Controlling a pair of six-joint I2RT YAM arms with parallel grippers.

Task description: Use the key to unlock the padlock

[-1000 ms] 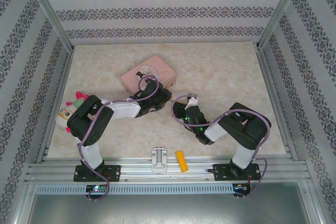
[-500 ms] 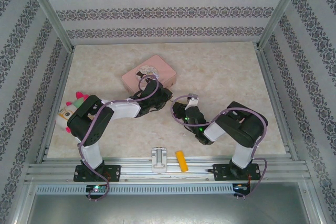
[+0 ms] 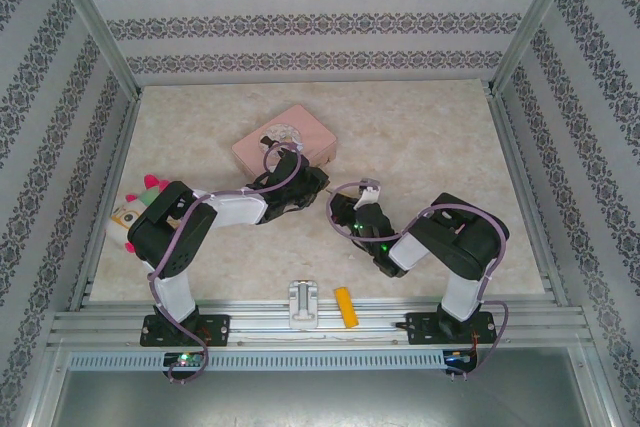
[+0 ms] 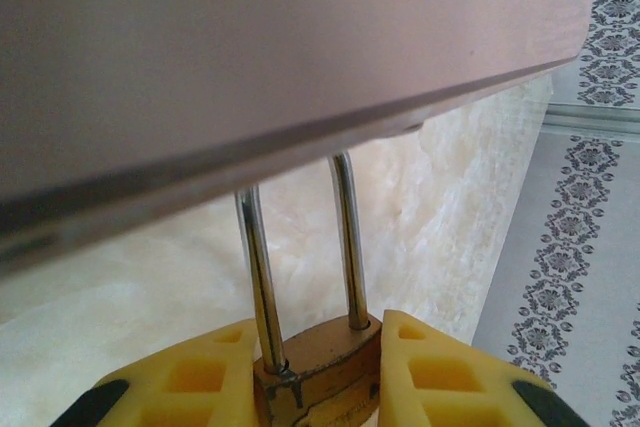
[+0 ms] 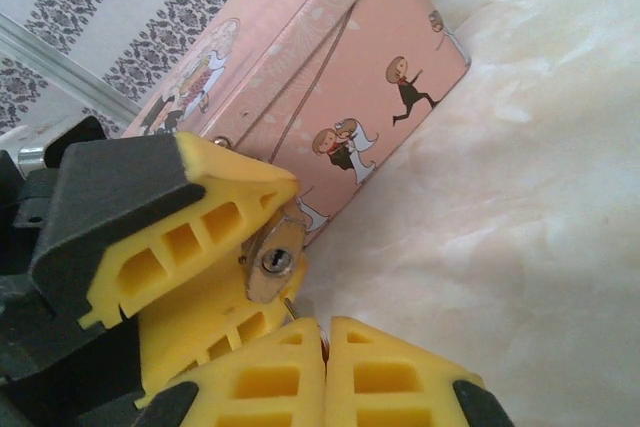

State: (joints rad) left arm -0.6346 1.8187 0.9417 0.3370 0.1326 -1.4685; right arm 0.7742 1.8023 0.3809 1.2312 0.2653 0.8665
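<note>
Right arm [image 3: 455, 242] edged slightly left, left fingers [image 4: 190, 385] clamping padlock [image 4: 320, 375], right fingers [image 5: 390, 379] closed

Both arms [image 3: 165, 237] are black with white links, looped purple cables [image 3: 475, 213] and yellow ribbed tool fingers [image 5: 380, 377].

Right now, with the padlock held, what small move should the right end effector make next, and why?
Probably ease the right end effector slightly forward, toward the keyhole. It is shut on what seems to be the key, a thin metal sliver just short of the keyhole of the padlock, which the left end effector grips.
</note>
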